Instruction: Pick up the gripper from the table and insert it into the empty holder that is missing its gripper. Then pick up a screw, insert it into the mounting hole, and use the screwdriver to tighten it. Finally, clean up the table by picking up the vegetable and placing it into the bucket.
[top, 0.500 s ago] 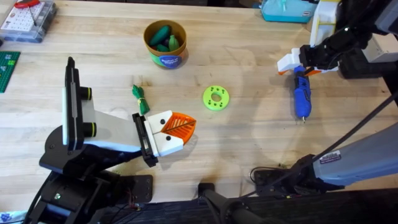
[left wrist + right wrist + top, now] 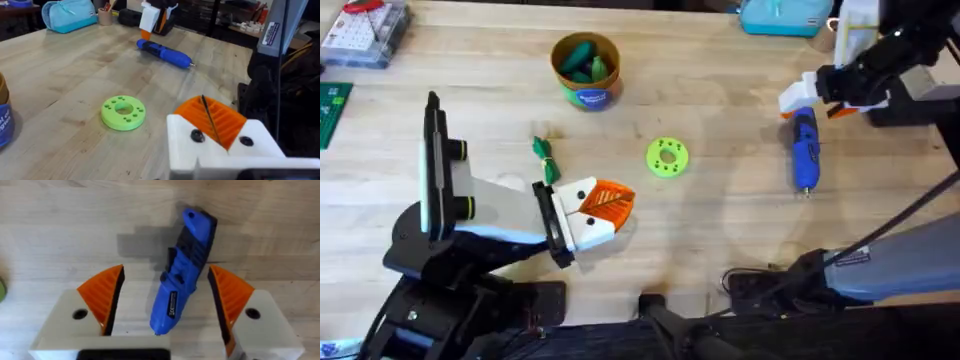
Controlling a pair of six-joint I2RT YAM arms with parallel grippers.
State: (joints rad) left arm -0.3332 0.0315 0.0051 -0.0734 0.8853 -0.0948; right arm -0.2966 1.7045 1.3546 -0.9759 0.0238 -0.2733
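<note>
- The left gripper [image 2: 610,208] rests low over the desk [image 2: 720,260] on the left side; its white fingers with orange pads look pressed together and hold nothing.
- The vegetable [image 2: 546,160], dark green with a lighter knotted stem, lies on the desk just beside this gripper; the left arm is clearly the nearer one to it.
- The bucket [image 2: 585,70] stands farther back, a little right of the vegetable, with green pieces already inside.
- The lime-green disc [image 2: 667,156] lies between the two arms.
- The screwdriver [image 2: 805,150] lies flat on the right side, its long axis running from front to back, with the thin bit toward the arms' bases.
- The right gripper [image 2: 810,97] is at the screwdriver's far end. In the right wrist view its fingers [image 2: 102,295] are wide open, one on each side of the blue body, not touching it; the overhead view does not show this gap. I judge that closing them is the next move.
</note>
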